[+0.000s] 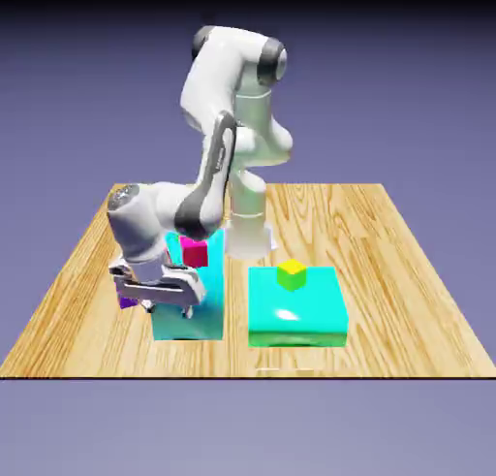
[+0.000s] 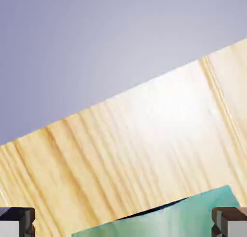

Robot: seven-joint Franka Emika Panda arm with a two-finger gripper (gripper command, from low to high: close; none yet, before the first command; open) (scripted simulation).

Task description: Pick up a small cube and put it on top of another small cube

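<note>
End effector (image 1: 168,306) open, with nothing between its fingers: in the exterior view it hangs, tilted, over the near part of the cyan block (image 1: 189,327) on the exterior view's left. The white arm (image 1: 215,86) reaches from its base near the middle of the desk's far edge, bending toward the desk's left side and its near edge. The small purple cube (image 1: 127,301) lies near the desk's left edge, just beside that block's outer side, mostly hidden behind the hand, so its exact gap to the block cannot be told. A magenta-pink cube (image 1: 196,252) shows at the far part of the same block, partly behind the arm. A second cyan block (image 1: 296,309) lies to the right of the first, toward the near edge of the wooden desk (image 1: 387,295), with a yellow-green cube (image 1: 292,274) on top near its far edge.

In the hand view, the two finger tips stand wide apart at the bottom corners. Between them, a corner of a teal-green block surface (image 2: 169,219) shows along the bottom. Beyond it, pale wood grain runs up to the desk's edge, which slants upward to the right against the blue-violet backdrop (image 2: 72,48).
</note>
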